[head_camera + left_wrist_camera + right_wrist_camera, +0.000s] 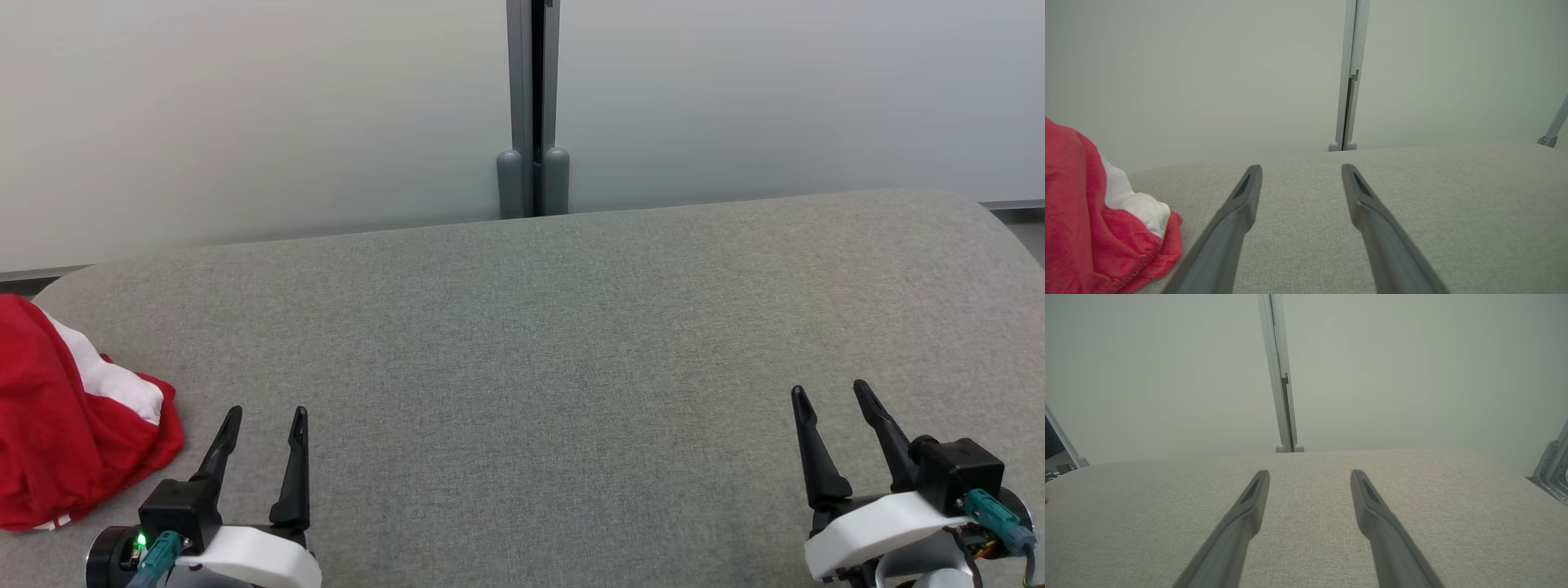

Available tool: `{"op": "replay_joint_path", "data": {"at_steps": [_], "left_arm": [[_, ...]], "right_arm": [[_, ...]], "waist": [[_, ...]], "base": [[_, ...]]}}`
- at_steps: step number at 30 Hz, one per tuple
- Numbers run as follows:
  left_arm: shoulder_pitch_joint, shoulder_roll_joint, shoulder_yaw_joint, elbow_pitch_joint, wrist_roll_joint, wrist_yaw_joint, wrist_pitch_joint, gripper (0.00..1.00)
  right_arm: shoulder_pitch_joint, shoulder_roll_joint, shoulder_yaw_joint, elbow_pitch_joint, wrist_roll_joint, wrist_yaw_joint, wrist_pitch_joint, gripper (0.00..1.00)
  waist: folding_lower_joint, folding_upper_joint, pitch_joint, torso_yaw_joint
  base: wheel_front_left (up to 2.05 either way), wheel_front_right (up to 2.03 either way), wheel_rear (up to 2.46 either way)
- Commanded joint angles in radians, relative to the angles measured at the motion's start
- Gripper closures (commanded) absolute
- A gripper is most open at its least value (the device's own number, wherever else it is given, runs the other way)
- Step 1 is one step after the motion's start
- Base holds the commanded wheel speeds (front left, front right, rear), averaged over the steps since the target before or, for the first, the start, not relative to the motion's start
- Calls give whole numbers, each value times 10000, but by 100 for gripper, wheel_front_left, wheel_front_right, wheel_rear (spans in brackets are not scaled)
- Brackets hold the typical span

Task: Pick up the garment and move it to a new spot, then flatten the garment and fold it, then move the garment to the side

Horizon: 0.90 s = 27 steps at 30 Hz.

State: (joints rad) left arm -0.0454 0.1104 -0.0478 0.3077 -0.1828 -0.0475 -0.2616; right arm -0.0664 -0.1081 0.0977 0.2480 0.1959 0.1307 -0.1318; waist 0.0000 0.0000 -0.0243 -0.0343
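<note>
No text, label, brand, number or sign can be read in any of the views.

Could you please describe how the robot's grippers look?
The left gripper and right gripper each have two long, black, tapering fingers on a black block, a white wrist shell and a teal plug. A green light glows on the left wrist.
</note>
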Motion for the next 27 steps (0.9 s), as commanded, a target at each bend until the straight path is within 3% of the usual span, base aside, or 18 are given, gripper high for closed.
{"op": "replay_joint_path", "data": {"at_steps": [1,16,21,27], "left_arm": [[0,14,50,38,-13,-8,-47,0],[-137,-83,131,216,-109,-43,-47,0],[-373,-69,110,274,-121,-101,-46,0],[-757,13,178,396,-222,-159,-47,0]], "right_arm": [[38,-17,-38,35,51,0,-12,0],[70,6,-118,-20,25,0,15,0],[111,-65,-225,-233,-105,0,43,0],[5,-85,-215,-675,-266,0,175,0]], "waist": [[0,0,5,3],[0,0,-35,232],[0,0,50,853],[0,0,171,2066]], "base": [[0,0,0],[0,0,0],[0,0,0],[0,0,0]]}}
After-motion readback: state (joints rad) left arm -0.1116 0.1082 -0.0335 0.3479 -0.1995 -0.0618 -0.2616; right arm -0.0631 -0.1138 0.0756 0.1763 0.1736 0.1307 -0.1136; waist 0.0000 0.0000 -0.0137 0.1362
